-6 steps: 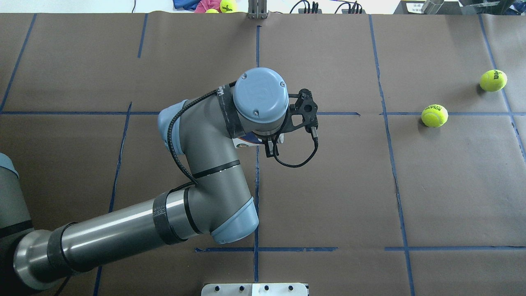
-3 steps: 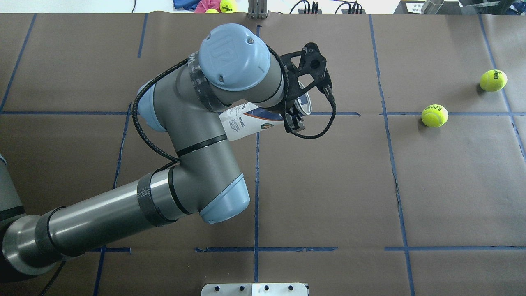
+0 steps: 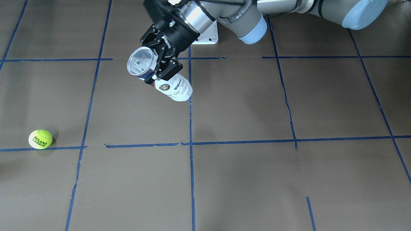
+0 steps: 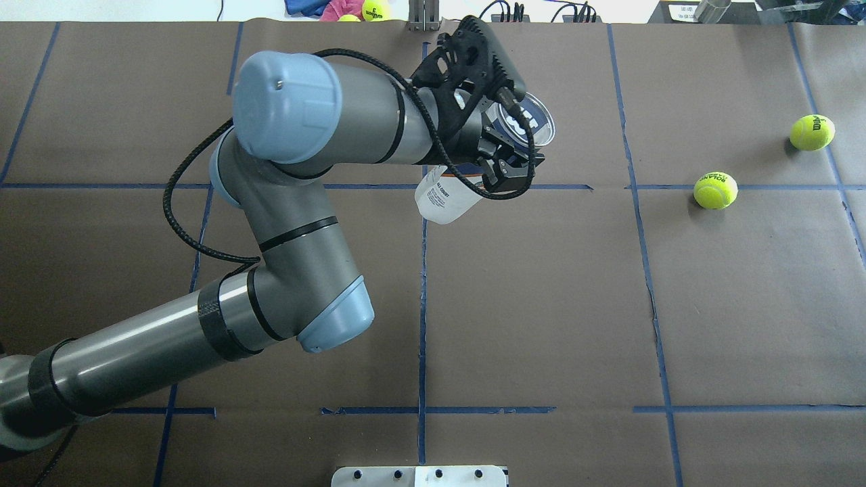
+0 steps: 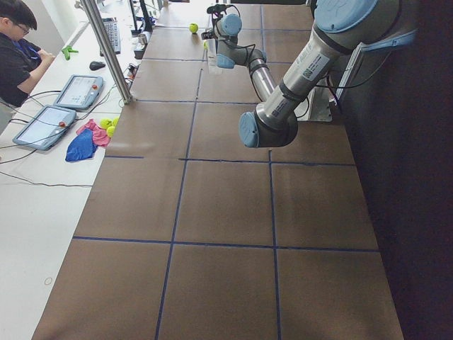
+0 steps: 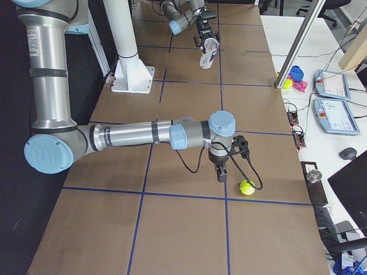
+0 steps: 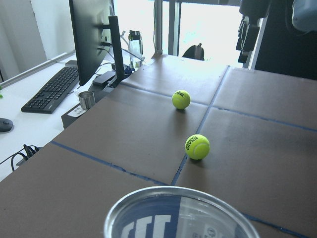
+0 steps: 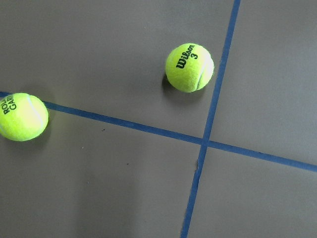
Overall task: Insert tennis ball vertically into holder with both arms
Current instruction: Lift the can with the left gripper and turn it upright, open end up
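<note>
My left gripper [image 3: 162, 69] is shut on the holder [image 3: 175, 88], a clear tube with a white and navy Wilson label. It holds the tube tilted above the table's middle, also seen in the overhead view [image 4: 443, 199]. The tube's open rim [image 7: 178, 208] fills the bottom of the left wrist view. Two tennis balls lie on the table's right part: one printed ROLAND GARROS [image 4: 716, 190] and one printed Wilson 3 [image 4: 812, 132]. Both show in the right wrist view [image 8: 22, 116] [image 8: 189, 67]. My right gripper [image 6: 221, 175] hangs above them. I cannot tell whether it is open or shut.
Blue tape lines cross the brown table. A white pedestal base [image 6: 133, 77] stands at the robot's side. Beyond the far edge are cloths and spare balls [image 4: 375, 9], a metal cup [image 7: 86, 99], a keyboard and monitor. An operator [image 5: 18, 42] sits at the desk.
My left arm has risen and swung the holder up and toward the far side. The tube has turned out from under the wrist, and its open mouth now shows.
</note>
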Action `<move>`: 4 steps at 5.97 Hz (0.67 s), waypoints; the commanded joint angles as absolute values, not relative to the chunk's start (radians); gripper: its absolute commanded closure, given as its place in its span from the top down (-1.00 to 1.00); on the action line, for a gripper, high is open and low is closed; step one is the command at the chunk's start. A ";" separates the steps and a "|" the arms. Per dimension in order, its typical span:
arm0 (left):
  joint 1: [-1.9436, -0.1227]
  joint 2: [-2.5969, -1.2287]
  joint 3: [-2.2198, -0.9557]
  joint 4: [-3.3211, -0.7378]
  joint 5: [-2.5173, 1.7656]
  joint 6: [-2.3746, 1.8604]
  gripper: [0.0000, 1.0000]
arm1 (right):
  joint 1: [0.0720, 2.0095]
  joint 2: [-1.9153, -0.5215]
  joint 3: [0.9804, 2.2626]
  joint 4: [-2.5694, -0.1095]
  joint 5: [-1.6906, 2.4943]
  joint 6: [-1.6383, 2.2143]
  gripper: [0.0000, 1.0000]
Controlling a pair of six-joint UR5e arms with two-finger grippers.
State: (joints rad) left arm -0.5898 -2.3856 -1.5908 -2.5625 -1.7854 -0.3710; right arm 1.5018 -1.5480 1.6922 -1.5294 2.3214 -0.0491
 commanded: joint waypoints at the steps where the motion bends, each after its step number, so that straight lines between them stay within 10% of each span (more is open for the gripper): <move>1: -0.580 -2.297 -1.527 -2.907 -1.702 -0.422 0.56 | 1.502 -1.548 1.694 -1.529 2.322 -0.049 1.00; 4: -0.511 -2.275 -1.275 -3.290 -1.573 -0.420 0.57 | 1.502 -1.548 1.694 -1.529 2.321 -0.049 1.00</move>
State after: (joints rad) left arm -0.5401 -2.2888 -1.3379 -3.1956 -1.6151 -0.4220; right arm 1.5018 -1.5478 1.6935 -1.5294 2.3213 -0.0491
